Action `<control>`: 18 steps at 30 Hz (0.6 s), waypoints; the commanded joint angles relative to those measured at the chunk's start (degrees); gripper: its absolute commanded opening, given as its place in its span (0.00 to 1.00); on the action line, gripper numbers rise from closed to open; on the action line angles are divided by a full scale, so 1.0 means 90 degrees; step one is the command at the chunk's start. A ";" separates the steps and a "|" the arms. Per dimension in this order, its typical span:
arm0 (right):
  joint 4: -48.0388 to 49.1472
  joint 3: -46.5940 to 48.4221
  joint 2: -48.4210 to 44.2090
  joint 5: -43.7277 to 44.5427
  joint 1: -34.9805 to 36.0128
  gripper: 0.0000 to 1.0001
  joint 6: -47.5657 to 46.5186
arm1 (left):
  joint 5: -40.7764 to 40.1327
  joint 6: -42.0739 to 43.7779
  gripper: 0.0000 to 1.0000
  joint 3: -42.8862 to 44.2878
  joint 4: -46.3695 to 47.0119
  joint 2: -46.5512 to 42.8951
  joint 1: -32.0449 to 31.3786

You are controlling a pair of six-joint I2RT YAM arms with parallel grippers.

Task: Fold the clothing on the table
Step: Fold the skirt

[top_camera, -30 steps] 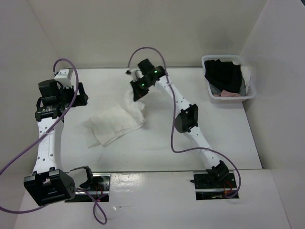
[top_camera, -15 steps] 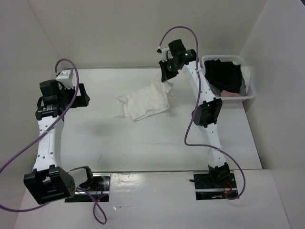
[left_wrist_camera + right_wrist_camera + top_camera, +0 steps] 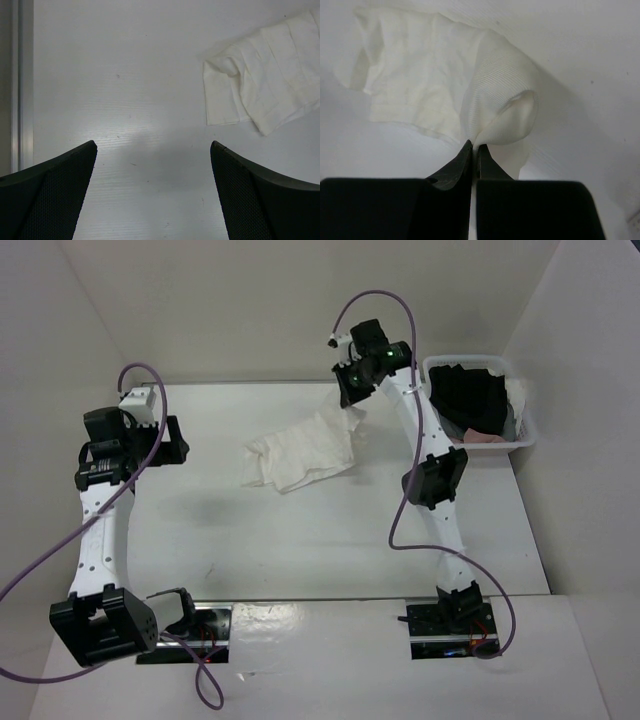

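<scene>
Seen from above, two white arms (image 3: pixel 100 540) are bolted at the bottom of the frame, and a grey rail (image 3: pixel 17 85) runs along one edge of the white surface (image 3: pixel 300 540). Just above the bases, a broad bare stretch of surface fills the middle of the frame. At middle left, the left claw (image 3: pixel 152 150) hangs over bare surface with its jaws spread wide and nothing between them. In its own wrist view the clothing (image 3: pixel 300 455) lies off at the upper right, well apart. The clothing is a thin white pleated garment, rumpled in the upper middle of the frame and mostly resting on the surface. Its far right end is lifted, with the right claw (image 3: pixel 474 145) clamped on a fold of it, jaws pressed together. At the upper right a clear bin (image 3: pixel 465 362) holds a black garment (image 3: pixel 470 400) and a pink cloth (image 3: pixel 475 438), just beside the right arm. We judge that folding proper has not begun and the garment is being positioned. The next move calls for spreading it flat, likely with the left claw taking the opposite end. There is plenty of room to the lower left, while the bin and the back wall (image 3: pixel 250 310) crowd the right claw.
</scene>
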 commanded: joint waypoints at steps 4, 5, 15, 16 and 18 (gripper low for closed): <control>0.0178 0.1136 0.0197 -0.1455 0.0593 0.00 -0.0006 | 0.0123 0.0118 1.00 0.0168 -0.0008 0.0016 0.0033; 0.0178 0.1224 0.0275 -0.1622 0.0699 0.00 -0.0006 | 0.0123 0.0176 1.00 0.0168 -0.0008 0.0016 0.0033; 0.0374 0.2172 0.1369 -0.2922 0.1412 0.00 -0.0006 | 0.0064 0.0177 1.00 0.0042 -0.0066 0.0016 0.0033; 0.0374 0.2172 0.1495 -0.3020 0.1500 0.00 -0.0006 | 0.0064 0.0235 1.00 0.0041 -0.0066 0.0016 0.0033; 0.0374 0.2172 0.1904 -0.3322 0.1588 0.00 -0.0093 | 0.0064 0.0236 1.00 0.0041 -0.0066 0.0074 0.0033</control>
